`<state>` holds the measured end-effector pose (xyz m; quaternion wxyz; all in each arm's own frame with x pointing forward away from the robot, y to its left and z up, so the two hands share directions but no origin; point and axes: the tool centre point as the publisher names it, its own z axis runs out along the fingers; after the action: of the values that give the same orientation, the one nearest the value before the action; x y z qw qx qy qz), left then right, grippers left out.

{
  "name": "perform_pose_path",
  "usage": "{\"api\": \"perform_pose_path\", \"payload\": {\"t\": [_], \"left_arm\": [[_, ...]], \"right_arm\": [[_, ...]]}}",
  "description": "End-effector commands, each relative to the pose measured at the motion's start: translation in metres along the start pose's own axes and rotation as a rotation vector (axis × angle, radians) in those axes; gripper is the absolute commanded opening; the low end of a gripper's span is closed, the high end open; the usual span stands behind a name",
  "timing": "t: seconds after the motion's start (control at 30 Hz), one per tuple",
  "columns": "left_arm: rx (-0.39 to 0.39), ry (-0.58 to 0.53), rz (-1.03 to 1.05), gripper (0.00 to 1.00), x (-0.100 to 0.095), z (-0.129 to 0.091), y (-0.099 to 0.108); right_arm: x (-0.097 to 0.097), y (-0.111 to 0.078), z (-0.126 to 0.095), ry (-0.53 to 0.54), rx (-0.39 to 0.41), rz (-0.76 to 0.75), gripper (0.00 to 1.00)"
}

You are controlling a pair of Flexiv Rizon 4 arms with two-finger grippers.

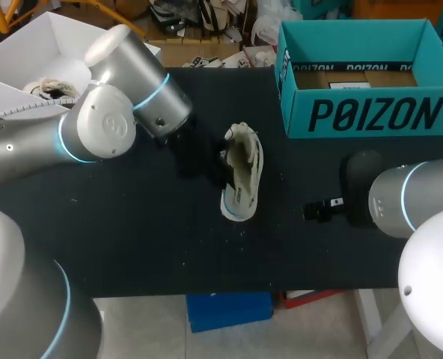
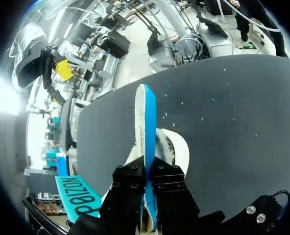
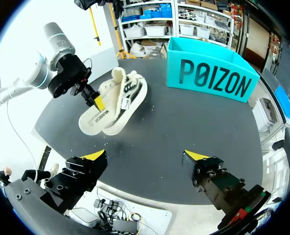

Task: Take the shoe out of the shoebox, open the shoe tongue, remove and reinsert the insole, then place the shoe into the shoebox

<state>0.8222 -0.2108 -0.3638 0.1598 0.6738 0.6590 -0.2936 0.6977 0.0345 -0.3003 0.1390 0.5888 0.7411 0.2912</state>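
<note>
A cream shoe [image 1: 244, 173] lies on the black table, left of the teal shoebox [image 1: 371, 114]. My left gripper [image 1: 218, 166] is at the shoe's left side, shut on the insole [image 2: 147, 122]. That insole is thin, blue and white, and stands edge-on between the black fingers [image 2: 130, 183]. In the right wrist view the insole [image 3: 97, 120] sticks out of the shoe [image 3: 128, 93] as a white printed flap, and the left gripper [image 3: 96, 102] pinches it. My right gripper [image 3: 145, 156] is open and holds nothing, well short of the shoe. The open shoebox [image 3: 211, 78] stands at the back right.
The left arm's elbow and forearm [image 1: 109, 112] hang over the table's left half. My right arm [image 1: 401, 198] comes in low at the right, in front of the shoebox. The table's front edge [image 1: 229, 292] runs well below the shoe.
</note>
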Motion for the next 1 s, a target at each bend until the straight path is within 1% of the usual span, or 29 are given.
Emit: {"api": "perform_pose_path", "payload": {"t": [0.03, 0.2, 0.23, 0.33, 0.5, 0.8, 1.0], "left_arm": [[-0.021, -0.013, 0.005, 0.00, -0.005, -0.003, 0.007], [-0.021, -0.037, -0.017, 0.00, -0.008, -0.005, 0.018], [0.003, -0.065, -0.023, 0.00, -0.008, -0.006, 0.018], [0.008, -0.073, -0.030, 0.00, -0.008, -0.006, 0.016], [0.037, -0.105, -0.050, 0.00, -0.007, -0.005, 0.004], [0.011, -0.180, -0.116, 0.00, -0.004, -0.013, -0.016], [0.016, -0.211, -0.134, 0.00, -0.004, -0.014, -0.026]], "right_arm": [[0.001, -0.001, 0.001, -0.002, -0.005, 0.001, 1.00], [0.001, -0.001, 0.001, -0.002, -0.005, 0.001, 1.00], [0.001, -0.001, 0.001, -0.002, -0.005, 0.001, 1.00], [0.001, -0.001, 0.001, -0.002, -0.005, 0.001, 1.00], [0.001, -0.001, 0.001, -0.002, -0.005, 0.001, 1.00], [0.001, -0.001, 0.001, -0.002, -0.005, 0.001, 1.00], [0.001, -0.001, 0.001, -0.002, -0.005, 0.001, 1.00]]}}
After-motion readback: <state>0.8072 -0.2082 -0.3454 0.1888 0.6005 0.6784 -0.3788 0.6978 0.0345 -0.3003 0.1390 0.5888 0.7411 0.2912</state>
